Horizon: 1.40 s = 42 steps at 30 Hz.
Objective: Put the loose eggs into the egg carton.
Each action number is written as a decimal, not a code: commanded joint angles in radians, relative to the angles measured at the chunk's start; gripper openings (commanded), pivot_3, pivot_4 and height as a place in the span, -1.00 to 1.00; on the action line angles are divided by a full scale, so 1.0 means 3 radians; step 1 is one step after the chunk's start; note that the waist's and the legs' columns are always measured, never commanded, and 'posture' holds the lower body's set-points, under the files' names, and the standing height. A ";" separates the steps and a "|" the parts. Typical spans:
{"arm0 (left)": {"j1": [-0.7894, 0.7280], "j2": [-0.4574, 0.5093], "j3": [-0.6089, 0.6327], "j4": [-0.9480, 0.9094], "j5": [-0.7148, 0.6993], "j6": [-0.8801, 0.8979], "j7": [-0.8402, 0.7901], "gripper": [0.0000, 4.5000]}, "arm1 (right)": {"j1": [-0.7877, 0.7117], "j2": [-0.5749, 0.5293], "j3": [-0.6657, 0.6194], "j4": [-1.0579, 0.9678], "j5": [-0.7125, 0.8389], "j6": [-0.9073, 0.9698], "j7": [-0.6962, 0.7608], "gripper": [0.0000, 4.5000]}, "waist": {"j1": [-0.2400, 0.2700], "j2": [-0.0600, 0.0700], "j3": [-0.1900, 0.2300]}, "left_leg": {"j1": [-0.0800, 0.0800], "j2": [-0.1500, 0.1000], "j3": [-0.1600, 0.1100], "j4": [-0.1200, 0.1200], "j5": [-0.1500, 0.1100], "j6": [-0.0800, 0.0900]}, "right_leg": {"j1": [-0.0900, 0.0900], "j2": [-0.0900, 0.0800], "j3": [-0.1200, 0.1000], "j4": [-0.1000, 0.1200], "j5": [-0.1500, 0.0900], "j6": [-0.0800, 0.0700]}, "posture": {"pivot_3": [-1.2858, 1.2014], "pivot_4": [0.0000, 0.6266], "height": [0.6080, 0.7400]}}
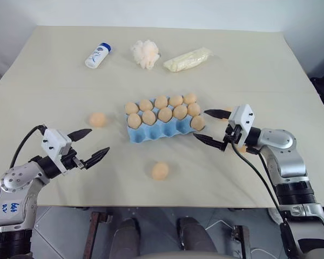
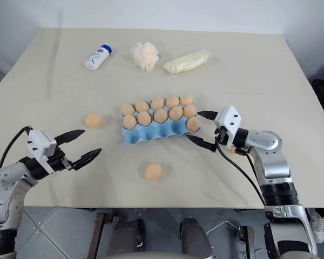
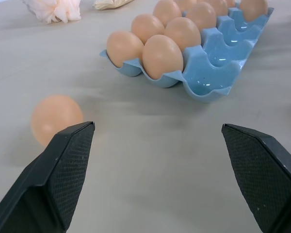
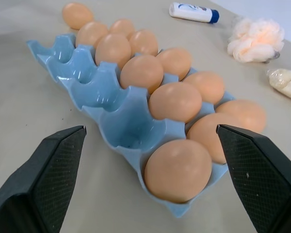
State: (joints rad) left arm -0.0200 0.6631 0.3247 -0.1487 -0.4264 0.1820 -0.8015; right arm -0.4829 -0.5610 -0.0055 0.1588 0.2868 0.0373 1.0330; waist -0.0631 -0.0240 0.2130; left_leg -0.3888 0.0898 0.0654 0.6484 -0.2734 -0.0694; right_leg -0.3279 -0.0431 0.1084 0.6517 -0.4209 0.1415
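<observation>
The light blue egg carton (image 1: 151,133) lies mid-table. Eggs fill its two far rows, and one more egg (image 4: 178,170) sits in the right end cup of the near row. The other near cups (image 4: 131,131) are empty. One loose egg (image 1: 98,120) rests left of the carton and another (image 1: 160,170) in front of it. My left gripper (image 1: 99,142) is open and empty, hovering near the front left, short of the left egg (image 3: 56,119). My right gripper (image 1: 200,124) is open at the carton's right end, its fingers either side of the end egg without touching it.
Along the far side stand a white bottle with a blue cap (image 1: 98,55), a fluffy cream puff (image 1: 146,53) and a pale yellow packet (image 1: 187,59). The table's front edge (image 1: 151,205) runs just behind both hands.
</observation>
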 commanded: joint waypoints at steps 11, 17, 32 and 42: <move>-0.0251 -0.0043 -0.0302 -0.0179 -0.0115 -0.0031 -0.0256 0.99 | 0.0599 -0.0314 -0.0723 -0.0582 0.0242 0.0118 -0.0354 1.00 | 0.0048 0.0000 0.0000 | -0.0001 -0.0002 0.0001 0.0001 -0.0001 0.0002 | 0.0000 -0.0001 0.0002 -0.0001 0.0001 0.0002 | 0.03 -0.52 1.00; -0.0523 -0.0021 -0.0617 -0.0064 -0.0054 -0.0140 -0.0629 0.99 | 0.1483 -0.0312 -0.1321 -0.1012 0.0326 0.0187 -0.0687 1.00 | 0.0047 -0.0001 -0.0001 | -0.0001 -0.0001 0.0006 -0.0002 -0.0002 0.0001 | 0.0001 0.0004 0.0008 -0.0007 0.0001 0.0002 | 0.03 -0.52 1.00; -0.0705 -0.0108 -0.0840 0.0035 -0.0037 -0.0288 -0.0826 0.99 | 0.1290 -0.0205 -0.0882 -0.0337 0.0157 0.0068 -0.0561 1.00 | -0.0017 -0.0002 -0.0001 | 0.0011 0.0001 0.0026 0.0006 0.0002 0.0009 | 0.0012 0.0007 0.0030 -0.0019 0.0007 0.0002 | 0.03 -0.52 1.00; -0.0543 -0.0065 -0.0659 -0.0131 -0.0067 -0.0248 -0.0614 1.00 | 0.0755 -0.0192 -0.0594 0.0369 0.0074 -0.0120 -0.0353 0.45 | 0.0015 -0.0001 -0.0001 | 0.0007 0.0003 0.0023 0.0002 0.0001 0.0011 | 0.0006 0.0004 0.0025 -0.0020 0.0012 0.0008 | 0.03 -0.52 1.00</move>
State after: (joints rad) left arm -0.1942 0.6327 0.0881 -0.1502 -0.4318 0.1101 -0.9980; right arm -0.2495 -0.6115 -0.1718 0.2785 0.3000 0.0232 0.9141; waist -0.0585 -0.0244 0.2126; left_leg -0.3867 0.0907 0.0724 0.6491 -0.2733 -0.0661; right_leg -0.3260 -0.0419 0.1157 0.6456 -0.4173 0.1439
